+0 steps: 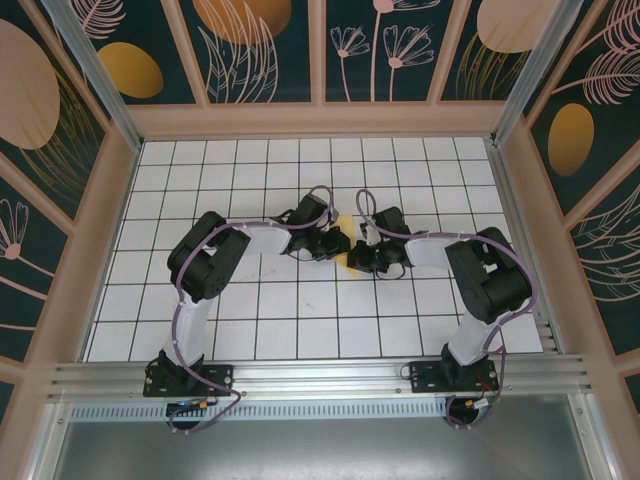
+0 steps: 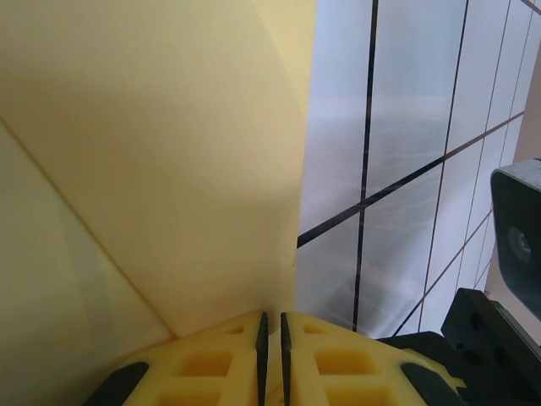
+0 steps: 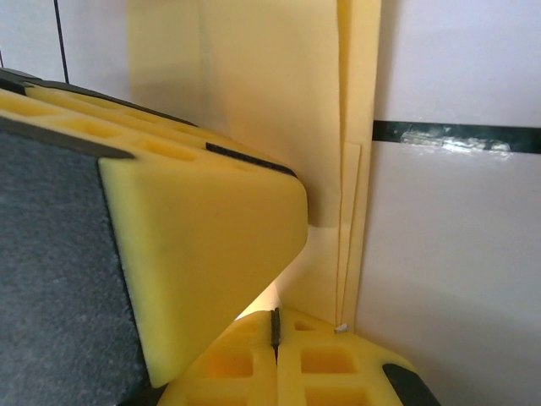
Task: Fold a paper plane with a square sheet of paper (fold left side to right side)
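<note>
Yellow foam fingers of the right claw [image 3: 275, 317] sit at the bottom of the right wrist view, pressed together so that only a thin dark seam parts them. It is clenched. The layered edge of the square sheet of paper [image 3: 270, 101] comes down onto the top of one finger beside that seam, so I cannot tell whether any paper is nipped. A broad foam finger [image 3: 203, 228] of the other arm slants in from the left of that view and lies against the sheet's face. In the left wrist view the left claw [image 2: 270, 320] is likewise drawn nearly closed, a narrow slit between its pads. The pale yellow paper [image 2: 169, 169] rises from its tips as a wide folded plane with a diagonal crease, its straight edge running up beside the white, black-lined tabletop [image 2: 406, 127]. Whether the sheet sits in the slit is unclear. A black part of the right arm [image 2: 499, 338] shows at the lower right there. From above, both arms bend inward and meet near the middle of the gridded tabletop [image 1: 300, 320], and a sliver of yellow paper [image 1: 345, 226] shows between the two wrists. Dark wall panels [image 1: 265, 50] with leaf and flower drawings ring the cell.
</note>
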Robot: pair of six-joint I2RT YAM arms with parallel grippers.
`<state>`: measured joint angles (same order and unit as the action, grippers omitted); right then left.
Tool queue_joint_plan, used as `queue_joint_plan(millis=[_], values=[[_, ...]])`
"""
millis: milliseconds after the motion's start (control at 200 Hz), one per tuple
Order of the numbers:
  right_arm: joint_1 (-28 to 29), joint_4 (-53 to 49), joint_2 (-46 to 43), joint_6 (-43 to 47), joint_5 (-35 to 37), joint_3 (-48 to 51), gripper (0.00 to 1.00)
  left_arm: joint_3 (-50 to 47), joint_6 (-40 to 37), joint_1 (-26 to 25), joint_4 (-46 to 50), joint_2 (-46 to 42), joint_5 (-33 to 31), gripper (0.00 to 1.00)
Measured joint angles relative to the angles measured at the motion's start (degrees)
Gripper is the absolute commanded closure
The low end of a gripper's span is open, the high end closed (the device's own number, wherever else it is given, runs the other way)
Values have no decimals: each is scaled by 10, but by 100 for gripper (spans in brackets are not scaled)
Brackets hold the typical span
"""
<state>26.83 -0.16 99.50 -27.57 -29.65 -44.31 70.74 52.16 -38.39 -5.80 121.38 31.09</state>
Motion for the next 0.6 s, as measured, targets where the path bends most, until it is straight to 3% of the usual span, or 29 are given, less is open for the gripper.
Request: queue_joint_plan(millis=[601], values=[[0,2,0,0,0,1,100,172,-54,73,111,90,16,80]])
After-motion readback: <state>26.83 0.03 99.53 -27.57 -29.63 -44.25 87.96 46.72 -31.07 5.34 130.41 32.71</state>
